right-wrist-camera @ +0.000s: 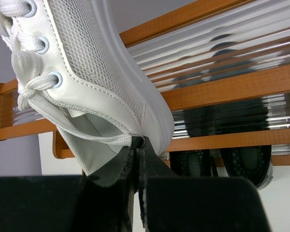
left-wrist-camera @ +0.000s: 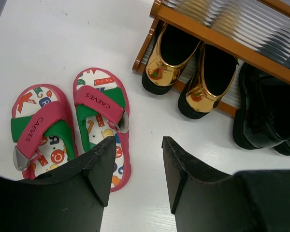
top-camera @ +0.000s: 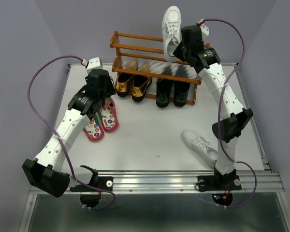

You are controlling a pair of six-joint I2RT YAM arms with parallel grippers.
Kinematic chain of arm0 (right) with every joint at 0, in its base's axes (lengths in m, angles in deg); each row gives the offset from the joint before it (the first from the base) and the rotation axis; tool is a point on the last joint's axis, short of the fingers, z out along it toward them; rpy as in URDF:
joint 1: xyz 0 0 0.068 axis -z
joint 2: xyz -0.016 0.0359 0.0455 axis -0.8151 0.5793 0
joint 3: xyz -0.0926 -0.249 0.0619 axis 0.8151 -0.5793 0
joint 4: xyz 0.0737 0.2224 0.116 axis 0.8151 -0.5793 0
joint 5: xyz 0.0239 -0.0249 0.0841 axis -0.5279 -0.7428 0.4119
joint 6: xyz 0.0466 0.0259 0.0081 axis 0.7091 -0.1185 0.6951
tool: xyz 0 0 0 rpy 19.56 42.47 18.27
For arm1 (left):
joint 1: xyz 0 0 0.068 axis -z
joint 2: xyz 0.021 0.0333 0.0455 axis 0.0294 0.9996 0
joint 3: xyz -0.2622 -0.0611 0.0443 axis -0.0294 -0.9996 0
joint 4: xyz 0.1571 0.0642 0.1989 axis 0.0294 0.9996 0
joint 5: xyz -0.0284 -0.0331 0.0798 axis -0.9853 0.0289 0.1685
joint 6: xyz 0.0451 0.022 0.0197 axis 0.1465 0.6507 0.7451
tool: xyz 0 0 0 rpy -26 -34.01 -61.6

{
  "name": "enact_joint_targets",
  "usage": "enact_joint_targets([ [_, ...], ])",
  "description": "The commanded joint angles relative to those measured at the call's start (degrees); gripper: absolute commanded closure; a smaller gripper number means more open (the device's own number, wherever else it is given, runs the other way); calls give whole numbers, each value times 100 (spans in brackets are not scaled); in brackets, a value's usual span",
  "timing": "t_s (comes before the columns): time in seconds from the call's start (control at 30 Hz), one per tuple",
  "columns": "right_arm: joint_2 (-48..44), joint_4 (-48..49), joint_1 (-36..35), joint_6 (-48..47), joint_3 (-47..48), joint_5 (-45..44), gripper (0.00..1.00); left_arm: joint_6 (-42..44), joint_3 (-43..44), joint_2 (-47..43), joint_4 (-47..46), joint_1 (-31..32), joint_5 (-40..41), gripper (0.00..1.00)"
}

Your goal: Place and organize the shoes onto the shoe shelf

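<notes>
Clamping a white sneaker (right-wrist-camera: 87, 63), right hand (right-wrist-camera: 138, 150) hangs above the shoe shelf (right-wrist-camera: 222, 87).

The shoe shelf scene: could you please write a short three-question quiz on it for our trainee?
1. True or false: the left gripper is open, with the pink flip-flops on the table beside it.
2. Which pairs sit under the shoe shelf's top tier? A) gold loafers and black boots B) white sneakers C) none
3. Fill in: the right gripper is shut on a white ___.
Key: 1 true; 2 A; 3 sneaker.
</notes>
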Motion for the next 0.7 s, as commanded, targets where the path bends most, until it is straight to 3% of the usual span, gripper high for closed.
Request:
enact_joint_targets([
  [0.0,-445,866,30,389,-20,-233,99,-15,-51,-245,-103,-17,128,46],
  [0.57,-533,1042,82,742,-179,-233,99,-15,-113,-368,-68,-17,163,46],
  [0.67,-524,1033,135,715,-205,-181,92,-15,-95,-385,-68,-17,163,46],
])
